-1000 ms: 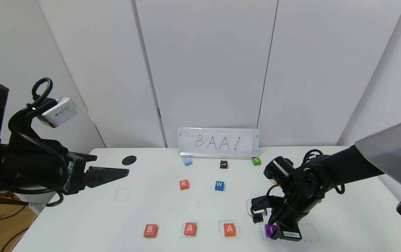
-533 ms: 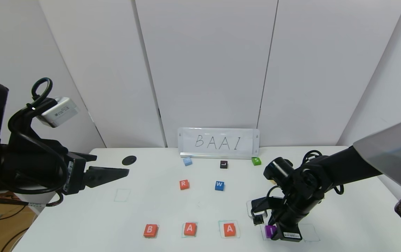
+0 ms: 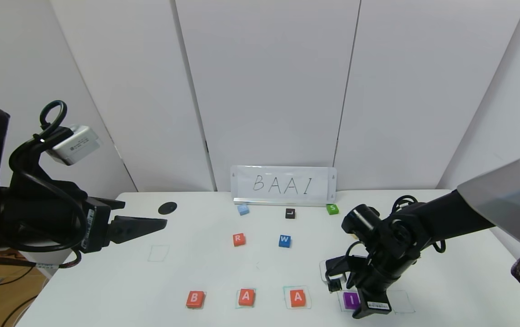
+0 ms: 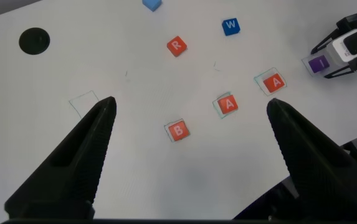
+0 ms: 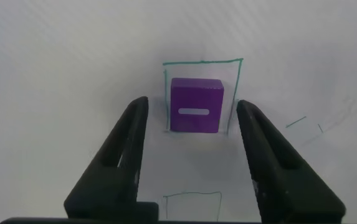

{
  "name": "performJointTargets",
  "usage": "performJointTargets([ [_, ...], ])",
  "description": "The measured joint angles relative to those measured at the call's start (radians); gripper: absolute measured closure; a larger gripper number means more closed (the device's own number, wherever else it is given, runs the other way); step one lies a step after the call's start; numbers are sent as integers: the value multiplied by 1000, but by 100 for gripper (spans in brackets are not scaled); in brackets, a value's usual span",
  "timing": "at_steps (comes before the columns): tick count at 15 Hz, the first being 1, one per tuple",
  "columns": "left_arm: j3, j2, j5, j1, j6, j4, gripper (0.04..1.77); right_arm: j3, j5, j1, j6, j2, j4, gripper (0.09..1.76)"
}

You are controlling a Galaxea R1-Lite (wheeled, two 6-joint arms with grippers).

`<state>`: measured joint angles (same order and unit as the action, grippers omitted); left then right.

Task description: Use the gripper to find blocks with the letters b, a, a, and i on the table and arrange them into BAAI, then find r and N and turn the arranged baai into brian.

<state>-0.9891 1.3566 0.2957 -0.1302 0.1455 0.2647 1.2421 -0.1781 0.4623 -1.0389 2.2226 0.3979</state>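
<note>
On the white table point(image 3: 196, 265), three orange-red blocks B point(image 3: 195, 299), A point(image 3: 246, 297) and A point(image 3: 297, 297) lie in a row near the front edge. The purple I block point(image 3: 349, 299) lies flat at the row's right end, inside a green square. My right gripper point(image 3: 360, 305) is open just above it, not touching it. In the right wrist view the I block point(image 5: 196, 104) lies by the tips of the open right gripper point(image 5: 191, 107). The orange-red R block point(image 3: 239, 239) lies mid-table. My left gripper point(image 3: 162, 223) hovers open and empty at the left. No N shows.
A blue W block point(image 3: 284, 240) lies beside R. A light blue block point(image 3: 242, 209), a black L block point(image 3: 290, 213) and a green S block point(image 3: 332, 209) lie before the BAAI sign point(image 3: 283, 185). A black grommet point(image 3: 167, 208) sits far left.
My right gripper has opened wider at the purple I block. The left arm has not moved.
</note>
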Motion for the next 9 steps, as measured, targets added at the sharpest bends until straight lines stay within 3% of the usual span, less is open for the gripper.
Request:
performJointTargets([
  [5, 1, 2, 1, -1, 0, 1, 9, -3, -12, 1, 48, -51, 2, 47],
  [9, 1, 8, 2, -5, -1, 0, 9, -6, -5, 18, 442, -141, -23, 34],
])
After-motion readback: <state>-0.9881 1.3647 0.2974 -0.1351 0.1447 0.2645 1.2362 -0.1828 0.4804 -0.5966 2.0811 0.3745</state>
